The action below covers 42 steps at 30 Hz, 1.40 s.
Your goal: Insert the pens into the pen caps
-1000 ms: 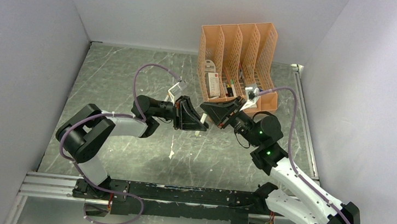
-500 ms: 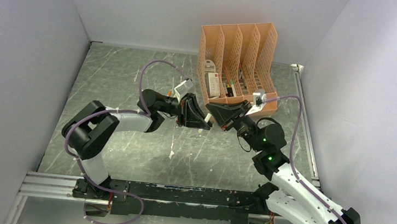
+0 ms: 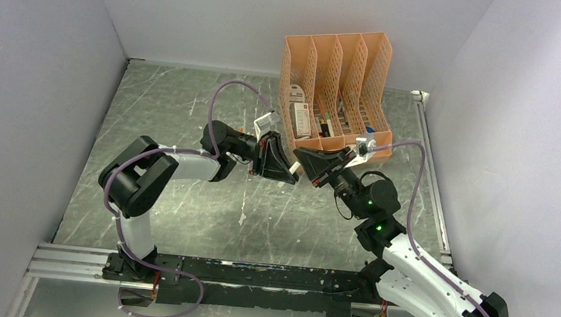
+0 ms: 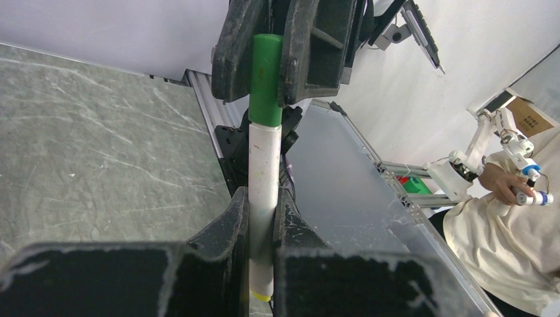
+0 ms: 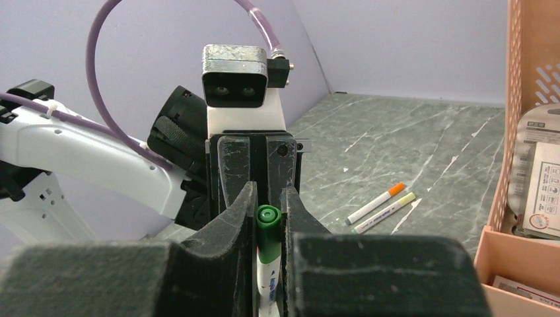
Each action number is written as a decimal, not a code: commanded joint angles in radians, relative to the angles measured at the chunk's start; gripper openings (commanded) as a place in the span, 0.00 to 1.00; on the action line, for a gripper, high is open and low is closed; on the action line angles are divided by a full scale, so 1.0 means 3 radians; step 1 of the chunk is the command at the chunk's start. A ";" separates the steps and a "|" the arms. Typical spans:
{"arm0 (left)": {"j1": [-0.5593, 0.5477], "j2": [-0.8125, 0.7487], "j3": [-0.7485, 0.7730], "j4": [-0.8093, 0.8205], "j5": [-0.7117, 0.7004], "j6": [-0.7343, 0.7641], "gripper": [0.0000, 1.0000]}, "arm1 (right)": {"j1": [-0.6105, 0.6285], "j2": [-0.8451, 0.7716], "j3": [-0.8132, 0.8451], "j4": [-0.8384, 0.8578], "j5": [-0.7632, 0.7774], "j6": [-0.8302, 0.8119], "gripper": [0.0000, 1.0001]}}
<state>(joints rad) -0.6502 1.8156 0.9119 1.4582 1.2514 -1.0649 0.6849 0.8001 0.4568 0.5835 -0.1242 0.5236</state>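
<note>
My left gripper (image 4: 264, 198) is shut on a white pen barrel (image 4: 264, 165) with a yellow band at its near end. The barrel's far end meets a green pen cap (image 4: 267, 79) held between my right gripper's fingers. In the right wrist view my right gripper (image 5: 268, 198) is shut on the green cap (image 5: 267, 228), with a white printed barrel below it. In the top view the left gripper (image 3: 283, 174) and the right gripper (image 3: 303, 162) meet tip to tip above the table, just in front of the organiser. Two more pens lie on the table, one orange-capped (image 5: 376, 203) and one yellow-capped (image 5: 384, 212).
The peach lattice organiser (image 3: 339, 86) stands at the back right, close behind the grippers, with cards and small items in its slots; its edge shows in the right wrist view (image 5: 528, 132). Grey walls enclose the marble table (image 3: 173, 109). A metal rail (image 3: 251, 274) runs along the near edge.
Both grippers, still tip to tip, have barely moved. The left arm's elbow has swung right and forward. Both grips are unchanged.
</note>
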 commanded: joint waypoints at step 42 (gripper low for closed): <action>0.0487 -0.0734 -0.0398 -0.1862 -0.1218 0.1580 0.07 | 0.0548 -0.1124 -0.0008 -0.1578 0.0904 -0.0026 0.44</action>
<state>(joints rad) -0.5076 1.6638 0.8249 1.2404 1.0332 -0.8440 0.8474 0.4900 0.4091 0.2695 0.0776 0.5648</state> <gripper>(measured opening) 0.163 0.433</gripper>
